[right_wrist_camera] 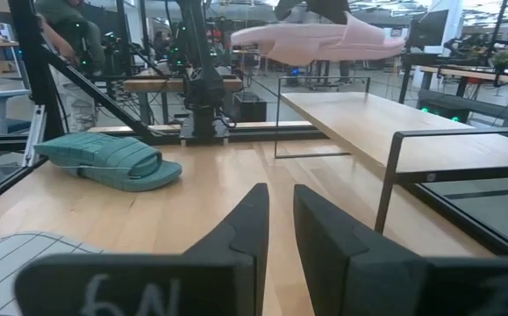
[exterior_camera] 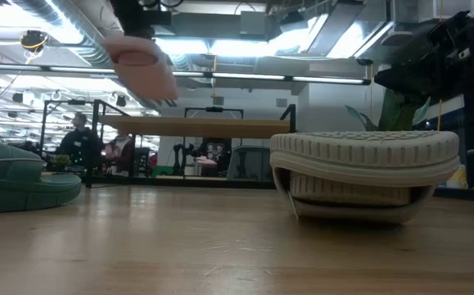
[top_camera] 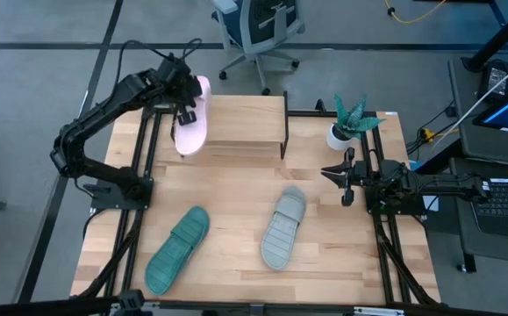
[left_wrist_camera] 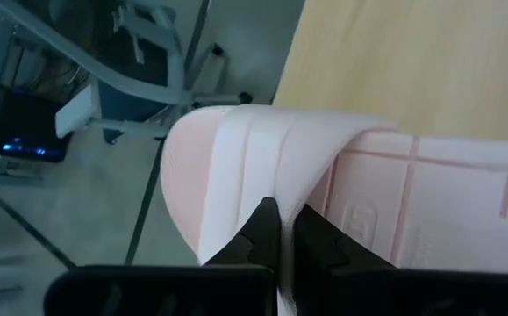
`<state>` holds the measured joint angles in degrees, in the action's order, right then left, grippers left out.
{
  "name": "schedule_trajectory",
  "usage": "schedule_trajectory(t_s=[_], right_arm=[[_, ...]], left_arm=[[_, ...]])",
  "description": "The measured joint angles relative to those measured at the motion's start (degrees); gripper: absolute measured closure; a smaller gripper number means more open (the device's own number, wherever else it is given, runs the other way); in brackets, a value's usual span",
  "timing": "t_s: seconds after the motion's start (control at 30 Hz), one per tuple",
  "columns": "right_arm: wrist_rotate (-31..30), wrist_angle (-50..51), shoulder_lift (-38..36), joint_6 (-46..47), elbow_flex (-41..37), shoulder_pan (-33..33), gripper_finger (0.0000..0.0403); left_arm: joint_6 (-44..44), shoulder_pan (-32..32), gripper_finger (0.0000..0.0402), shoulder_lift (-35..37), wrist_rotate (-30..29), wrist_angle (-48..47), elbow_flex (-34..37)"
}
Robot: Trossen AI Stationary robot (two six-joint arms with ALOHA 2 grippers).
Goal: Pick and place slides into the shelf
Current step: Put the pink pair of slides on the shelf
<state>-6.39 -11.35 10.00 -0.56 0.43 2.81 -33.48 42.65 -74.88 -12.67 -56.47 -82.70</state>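
Note:
The pale pink slide (top_camera: 192, 121) hangs in the air over the left end of the shelf (top_camera: 245, 123), held by my left gripper (top_camera: 183, 110), which is shut on it. In the low view the pink slide (exterior_camera: 142, 61) floats tilted above the shelf's plank (exterior_camera: 196, 126); in the right wrist view the pink slide (right_wrist_camera: 324, 39) hovers above the shelf top (right_wrist_camera: 359, 123). The grey slide (top_camera: 282, 230) and the teal slide (top_camera: 176, 248) lie flat on the tabletop. My right gripper (top_camera: 343, 175) waits at the table's right edge, open by a narrow gap. My left gripper pinches the pink slide's wide strap (left_wrist_camera: 236, 175) between its two fingers (left_wrist_camera: 261, 235), at the strap's edge. The slide is lifted clear of table and shelf, hanging tilted from the hold. The fingers themselves cover the exact spot.
A potted plant (top_camera: 352, 123) stands at the table's far right corner, beside the shelf's right end. Black frame rails (top_camera: 385, 237) run along both table sides. An office chair (top_camera: 258, 31) stands beyond the far edge. The shelf top (top_camera: 254, 118) right of the pink slide is bare.

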Motion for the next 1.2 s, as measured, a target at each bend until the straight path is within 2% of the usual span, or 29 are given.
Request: schedule_trajectory(t_s=[0.33, 0.87, 1.2], right_arm=[[-0.04, -0.02, 0.02, 0.03, 0.0, -0.02, 0.0344], [-0.09, -0.02, 0.0, 0.04, -0.02, 0.0, 0.0344], [-0.11, -0.02, 0.01, 0.04, 0.0, -0.01, 0.0344]], left_arm=[[-0.15, 1.49, 0.0399, -0.11, 1.88, 0.68, 0.0], [0.16, 1.49, 0.0399, -3.59, 0.81, 1.15, 0.06], [-0.61, 1.75, 0.0399, -3.59, -3.07, 4.29, 5.82]])
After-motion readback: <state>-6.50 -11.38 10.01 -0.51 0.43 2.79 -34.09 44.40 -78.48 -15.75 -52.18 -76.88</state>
